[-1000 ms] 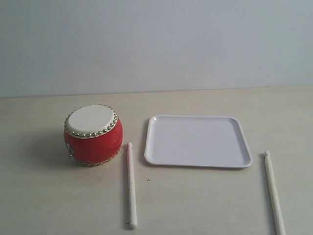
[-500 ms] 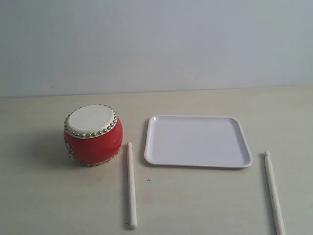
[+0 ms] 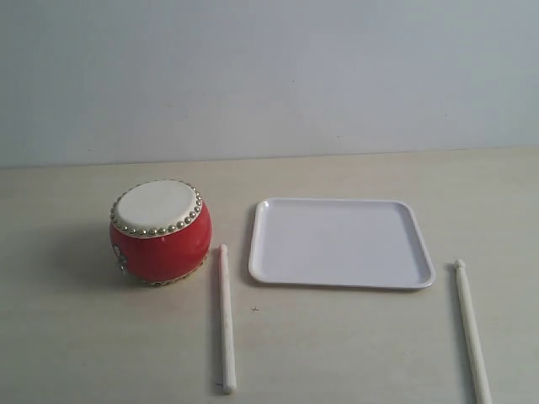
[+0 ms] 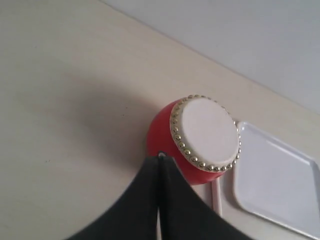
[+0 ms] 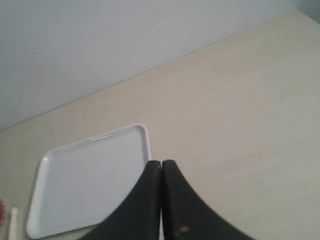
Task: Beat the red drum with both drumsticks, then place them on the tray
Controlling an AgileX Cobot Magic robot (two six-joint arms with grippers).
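Note:
The red drum stands upright on the left of the table, cream skin up, gold studs round its rims. One drumstick lies just right of the drum, pointing front to back. The other drumstick lies right of the white tray, running off the front edge of the view. The tray holds nothing. Neither gripper shows in the exterior view. My left gripper is shut and empty, above the table, with the drum beyond its tips. My right gripper is shut and empty high above the table.
The pale wooden table meets a plain light wall at the back. A short piece of a drumstick shows between drum and tray in the left wrist view, and a stick tip at the right wrist view's edge.

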